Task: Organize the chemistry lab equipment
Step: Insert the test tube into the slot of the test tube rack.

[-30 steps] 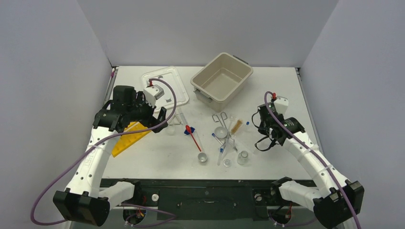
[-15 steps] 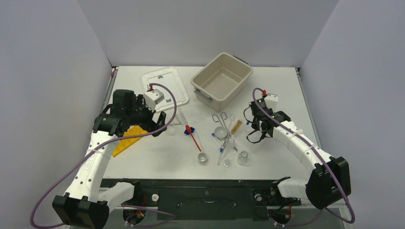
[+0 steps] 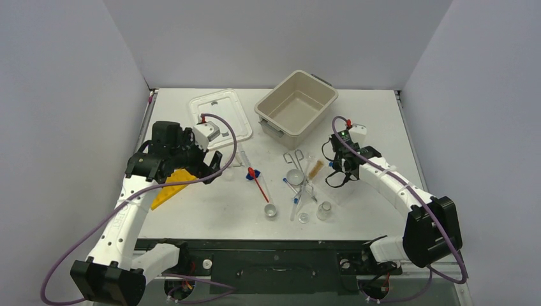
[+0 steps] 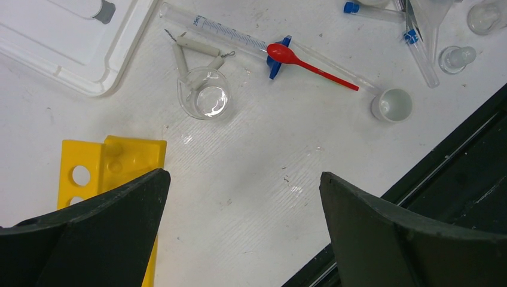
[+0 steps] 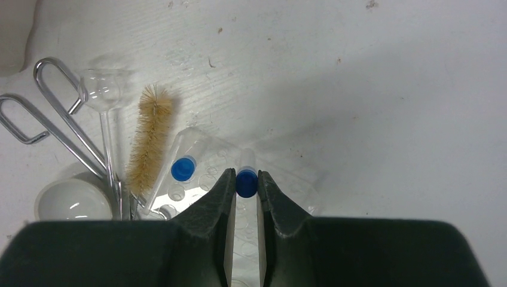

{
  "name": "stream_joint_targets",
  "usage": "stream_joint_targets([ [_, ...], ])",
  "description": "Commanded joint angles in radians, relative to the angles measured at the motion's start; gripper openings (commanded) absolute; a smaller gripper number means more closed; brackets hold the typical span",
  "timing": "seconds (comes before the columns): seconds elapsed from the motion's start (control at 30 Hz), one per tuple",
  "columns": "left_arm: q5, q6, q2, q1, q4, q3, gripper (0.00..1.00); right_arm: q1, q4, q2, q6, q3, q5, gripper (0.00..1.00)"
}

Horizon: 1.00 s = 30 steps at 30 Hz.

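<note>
Right tool (image 5: 244, 178) was pinched narrow on a blue-capped tube (image 5: 246, 183), right of the worktop's (image 3: 210, 210) middle. It sat over a clear holed tray (image 5: 197, 146), where a second blue cap (image 5: 183, 169) showed just beside it. At the left side, the left tool (image 4: 242, 176) hung with its jaws wide apart above bare surface, just right of the yellow rack (image 4: 113, 158).

The worktop was white, scuffed and speckled, with a black strip along its near edge. Plain pale walls (image 3: 268, 38) closed it in at left, far and right.

Just left of the held tube lay the brush (image 5: 149, 140). Beyond it were the tongs (image 5: 54, 113) and a round dish (image 5: 75, 200), all crowded together. Further left, a red spatula (image 4: 305, 60) lay across a long marked pipette (image 4: 227, 33), with a small white cup (image 4: 394, 106) at its near end. A beaker (image 4: 203, 98) stood between that and the rack, touching a wire triangle (image 4: 191, 54). Another clear vessel (image 3: 325, 209) stood close to the near edge.

The beige tub (image 3: 296, 105) sat far and central. The white lid (image 3: 220, 118) lay to its left, beyond the left tool.
</note>
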State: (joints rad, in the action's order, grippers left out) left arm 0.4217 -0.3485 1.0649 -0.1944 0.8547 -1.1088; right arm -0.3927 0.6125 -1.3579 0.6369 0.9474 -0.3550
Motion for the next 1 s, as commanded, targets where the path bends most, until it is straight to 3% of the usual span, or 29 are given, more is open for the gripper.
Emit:
stream_joint_targets([
  [0.0, -0.012, -0.016, -0.025, 0.003, -0.048, -0.003, 0.97, 0.005, -0.025, -0.01, 0.005, -0.026, 0.008, 0.0],
  [0.63, -0.039, -0.031, -0.049, 0.003, -0.056, 0.005, 0.96, 0.005, -0.072, 0.004, 0.018, -0.104, 0.045, 0.0],
  [0.97, -0.038, -0.031, -0.05, 0.003, -0.047, 0.0, 0.97, -0.001, 0.042, 0.195, 0.018, -0.028, 0.011, 0.0],
])
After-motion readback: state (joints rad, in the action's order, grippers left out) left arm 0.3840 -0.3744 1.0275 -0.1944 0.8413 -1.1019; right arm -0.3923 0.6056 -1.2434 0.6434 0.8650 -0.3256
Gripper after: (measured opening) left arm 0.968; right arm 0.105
